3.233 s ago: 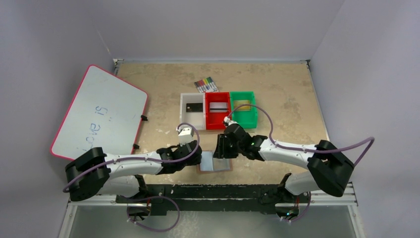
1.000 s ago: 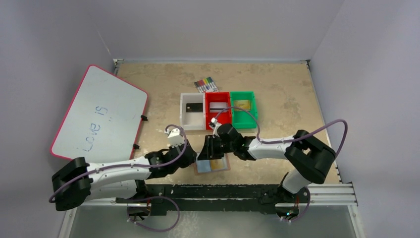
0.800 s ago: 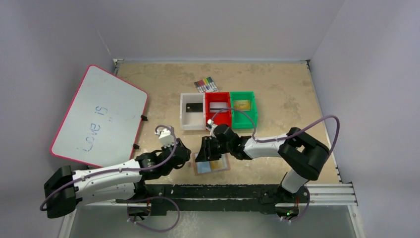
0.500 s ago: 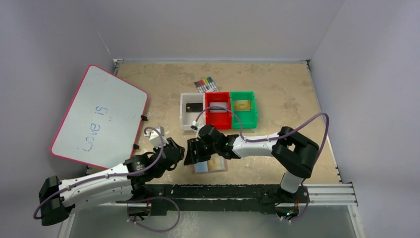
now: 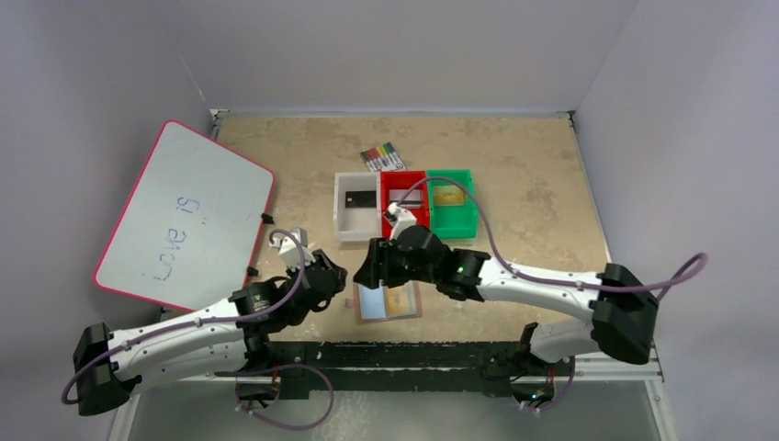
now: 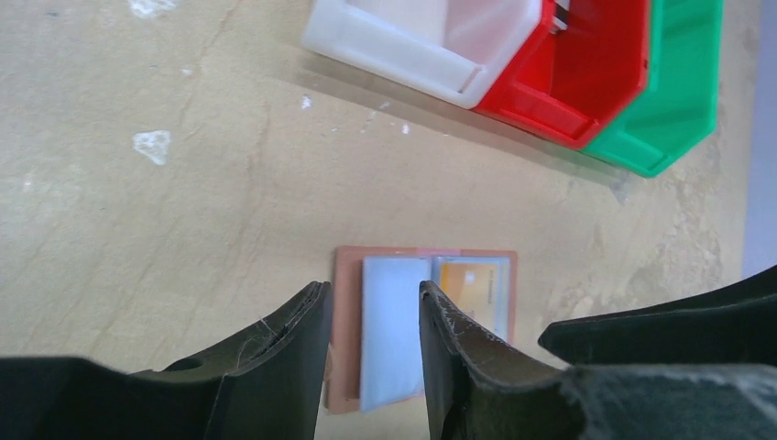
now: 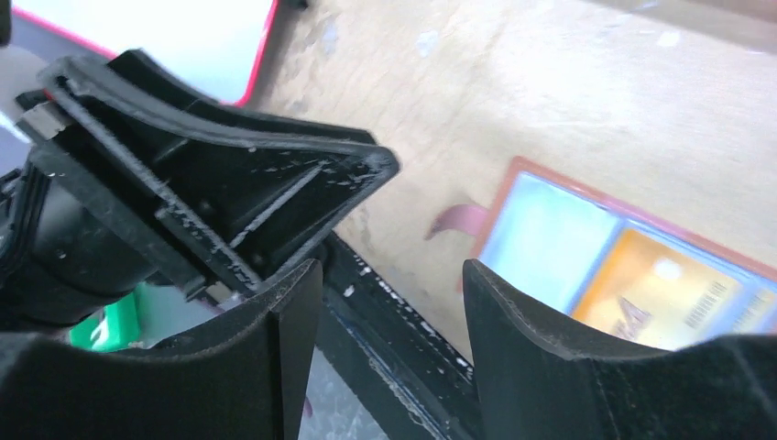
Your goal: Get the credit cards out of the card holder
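card holder (image 5: pixel 387 301) lies open on counter (image 5: pixel 533 184), gold card (image 5: pixel 398 299) in 3 o'clock pocket | left hand (image 6: pixel 371 298) at its 9 o'clock, fingers narrowly parted, empty | right hand (image 7: pixel 389 270) at 11 o'clock, parted, empty

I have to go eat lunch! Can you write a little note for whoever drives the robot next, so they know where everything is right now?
Left gripper: open, empty, just left of the tan-brown bifold card holder and aimed at it.
Right gripper: open, empty, by the holder's far left corner.
The holder lies open. Its left clear pocket looks empty; an orange-gold card sits in the right pocket.
Done: a black card lies in the white plastic bin, a gold card in the green bin.
Left: pull out the orange-gold card.
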Tool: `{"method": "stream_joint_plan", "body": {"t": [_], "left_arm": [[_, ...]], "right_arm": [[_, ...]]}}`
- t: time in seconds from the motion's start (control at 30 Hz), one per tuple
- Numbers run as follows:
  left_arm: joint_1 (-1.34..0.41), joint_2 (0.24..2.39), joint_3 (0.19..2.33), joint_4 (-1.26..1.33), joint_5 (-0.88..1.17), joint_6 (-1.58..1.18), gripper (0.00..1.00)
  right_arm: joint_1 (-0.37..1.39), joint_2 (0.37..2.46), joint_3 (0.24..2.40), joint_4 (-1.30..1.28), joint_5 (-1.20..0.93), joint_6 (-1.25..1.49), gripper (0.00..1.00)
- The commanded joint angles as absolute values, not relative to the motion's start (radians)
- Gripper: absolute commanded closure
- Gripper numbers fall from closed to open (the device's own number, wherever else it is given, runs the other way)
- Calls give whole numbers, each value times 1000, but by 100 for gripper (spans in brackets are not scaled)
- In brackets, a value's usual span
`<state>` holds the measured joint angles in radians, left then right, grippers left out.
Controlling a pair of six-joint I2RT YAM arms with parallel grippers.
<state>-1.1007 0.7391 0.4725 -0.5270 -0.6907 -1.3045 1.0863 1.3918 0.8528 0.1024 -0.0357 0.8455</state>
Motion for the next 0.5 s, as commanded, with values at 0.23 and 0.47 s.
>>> {"method": "stream_joint_plan", "body": {"t": [0.23, 0.47], "left_arm": [[-1104, 994, 547, -163, -439, -1179, 60], [-1106, 1177, 518, 52, -318, -1209, 61]], "right_arm": [[1065, 1215, 641, -85, 284, 1042, 54], [1034, 1228, 585, -26, 239, 1047, 65]]}}
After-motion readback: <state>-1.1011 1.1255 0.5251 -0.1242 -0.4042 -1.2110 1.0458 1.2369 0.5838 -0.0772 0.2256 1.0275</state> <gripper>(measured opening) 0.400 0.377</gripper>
